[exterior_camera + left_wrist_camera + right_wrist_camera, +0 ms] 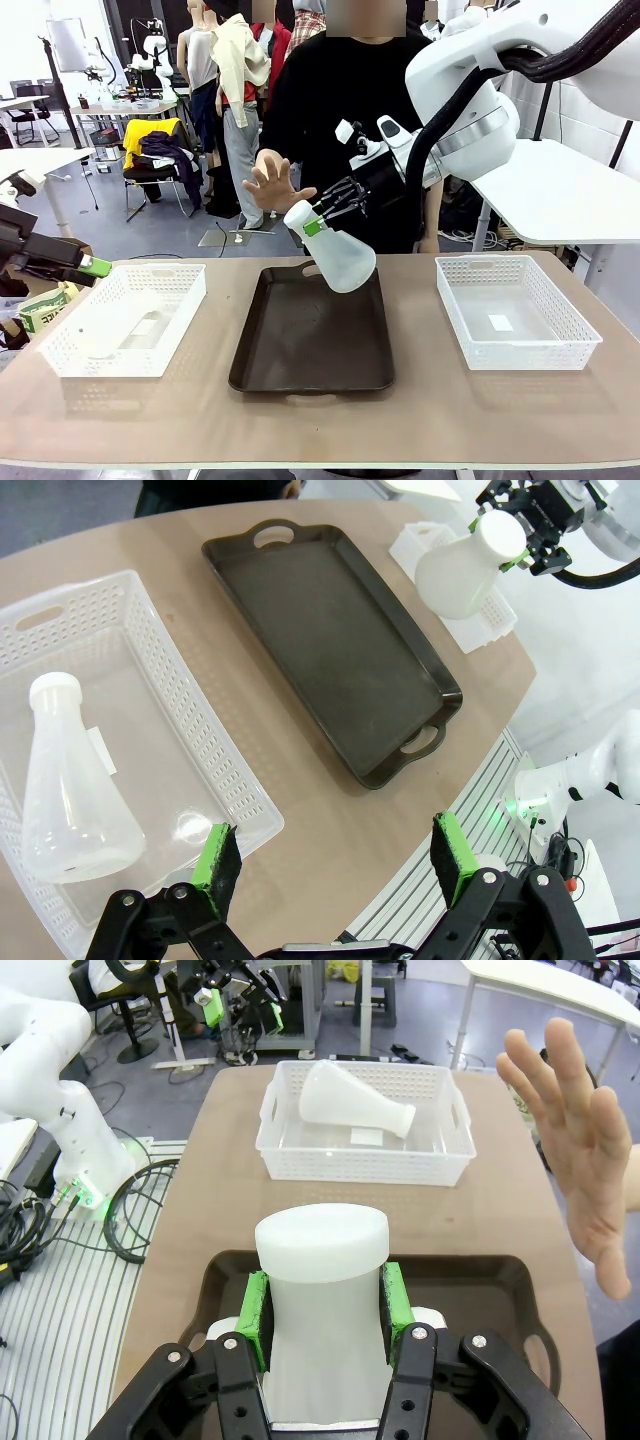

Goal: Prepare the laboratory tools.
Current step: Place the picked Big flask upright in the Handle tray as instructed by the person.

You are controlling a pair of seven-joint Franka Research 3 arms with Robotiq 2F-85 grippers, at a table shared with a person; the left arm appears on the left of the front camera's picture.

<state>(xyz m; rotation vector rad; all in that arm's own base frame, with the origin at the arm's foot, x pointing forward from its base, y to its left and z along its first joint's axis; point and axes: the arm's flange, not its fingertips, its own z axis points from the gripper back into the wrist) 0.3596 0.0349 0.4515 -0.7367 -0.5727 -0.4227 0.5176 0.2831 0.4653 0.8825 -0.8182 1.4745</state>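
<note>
No legible text, brands or numbers, white sticker (499, 323) on a basket (530, 356) floor reads blank

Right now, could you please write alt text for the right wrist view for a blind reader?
The right gripper clamps the neck of a white flask above a dark tray. Beyond, a second flask lies on its side in a white basket; a person's open hand is raised at right.

Dark brown tray (310, 350) centred on table (450, 420); left basket (100, 360), right basket (530, 355) flanking, apart.
</note>
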